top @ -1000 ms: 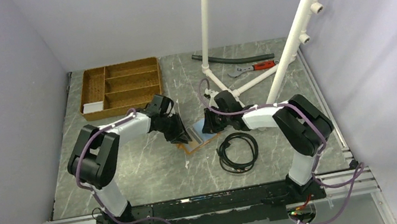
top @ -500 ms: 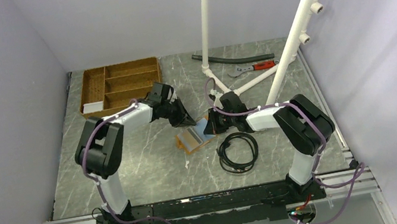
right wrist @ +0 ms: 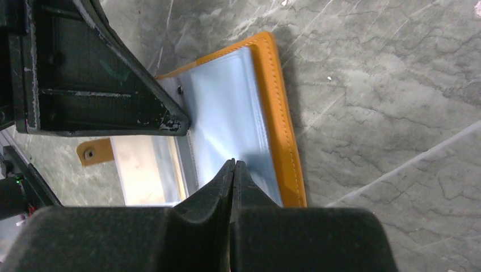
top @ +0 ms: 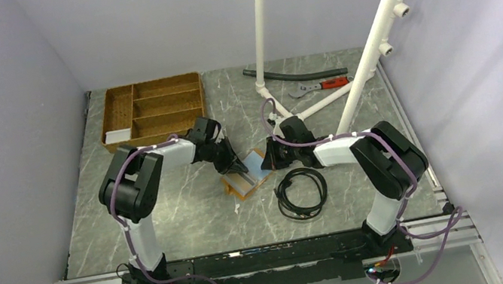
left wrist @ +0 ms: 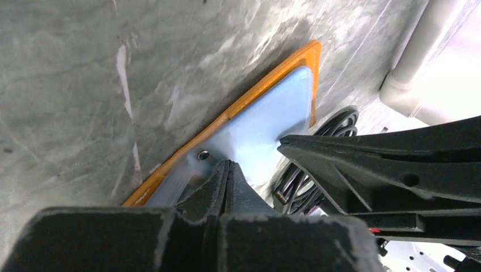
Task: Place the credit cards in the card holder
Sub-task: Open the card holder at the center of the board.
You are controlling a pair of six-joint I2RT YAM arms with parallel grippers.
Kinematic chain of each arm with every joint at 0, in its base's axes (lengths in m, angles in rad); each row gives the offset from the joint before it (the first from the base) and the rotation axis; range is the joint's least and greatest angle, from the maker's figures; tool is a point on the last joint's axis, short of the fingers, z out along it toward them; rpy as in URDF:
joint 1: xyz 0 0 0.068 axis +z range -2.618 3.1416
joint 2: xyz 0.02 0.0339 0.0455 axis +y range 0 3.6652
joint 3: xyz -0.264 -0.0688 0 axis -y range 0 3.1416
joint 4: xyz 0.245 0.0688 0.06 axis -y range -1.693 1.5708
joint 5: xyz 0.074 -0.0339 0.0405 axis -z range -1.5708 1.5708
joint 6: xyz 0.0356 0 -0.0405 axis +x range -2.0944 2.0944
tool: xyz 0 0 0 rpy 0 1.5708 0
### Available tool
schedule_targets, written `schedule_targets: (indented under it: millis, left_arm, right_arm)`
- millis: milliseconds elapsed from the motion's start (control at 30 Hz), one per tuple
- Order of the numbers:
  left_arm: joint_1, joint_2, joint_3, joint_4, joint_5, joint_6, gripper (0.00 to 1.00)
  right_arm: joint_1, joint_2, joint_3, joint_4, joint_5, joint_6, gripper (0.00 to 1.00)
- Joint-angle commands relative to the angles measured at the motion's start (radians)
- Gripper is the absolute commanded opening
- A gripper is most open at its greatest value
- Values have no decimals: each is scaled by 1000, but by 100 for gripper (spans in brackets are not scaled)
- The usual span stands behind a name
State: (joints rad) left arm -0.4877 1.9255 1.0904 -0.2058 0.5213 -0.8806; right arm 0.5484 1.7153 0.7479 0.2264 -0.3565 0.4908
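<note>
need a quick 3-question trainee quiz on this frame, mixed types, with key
1. True or false: the wallet lies open on the table.
2. On which side of the wallet, by the robot's own sides, does the cable coil lie? A) left B) right C) directly behind it
3. Fill in: the left gripper and the right gripper both have their jaws ___.
Key: 1 true; 2 B; 3 shut.
</note>
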Motion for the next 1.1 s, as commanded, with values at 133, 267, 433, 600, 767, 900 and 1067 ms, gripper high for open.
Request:
schedule_targets:
  millis: [133, 267, 433, 600, 767, 900, 1067]
  left_arm:
    - [9, -6, -36, -91, -58, 107, 2]
    - [8, -26, 24, -132, -53, 152, 9]
    - [8, -94, 90, -183, -41, 170, 26]
    - [6, -215, 55, -193, -32, 142, 36]
    - [-2, -352, -61, -285, -91, 121, 40]
    - [11, -497, -123, -399, -202, 110, 51]
    - [242, -586, -59, -548, -241, 203, 76]
  right_arm:
    - [-8, -29, 5, -64, 50, -39, 0]
    - [-3, -78, 24, -99, 41, -60, 6]
    - [15, -119, 54, -153, 39, -80, 17]
    - [37, -157, 70, -200, 48, -110, 31]
    - [36, -173, 93, -269, 44, -132, 48]
    - [35, -209, 97, -289, -1, -120, 60]
    - [35, -236, 117, -339, -19, -118, 64]
